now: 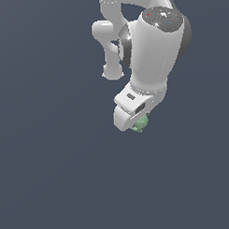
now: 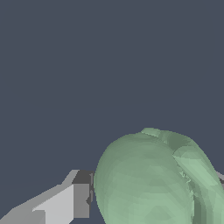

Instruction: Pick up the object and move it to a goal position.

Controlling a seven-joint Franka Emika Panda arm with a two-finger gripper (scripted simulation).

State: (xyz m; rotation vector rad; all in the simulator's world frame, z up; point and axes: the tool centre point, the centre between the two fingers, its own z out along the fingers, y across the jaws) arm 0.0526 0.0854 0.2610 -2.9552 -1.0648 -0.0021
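Note:
The object [image 1: 140, 124] is a small pale green lumpy thing, seen just under the white gripper head in the exterior view. My gripper [image 1: 137, 120] points down and is shut on it, and the fingers are mostly hidden there. In the wrist view the object [image 2: 148, 179] fills the space between the fingers. One grey finger [image 2: 65, 203] presses against its side. Only a sliver of the other finger [image 2: 220, 176] shows behind it. I cannot tell whether the object rests on the surface or is lifted.
A plain dark blue-grey surface [image 1: 53, 174] lies all around, with no other object or marker in view. The white arm [image 1: 151, 54] rises toward the top of the exterior view.

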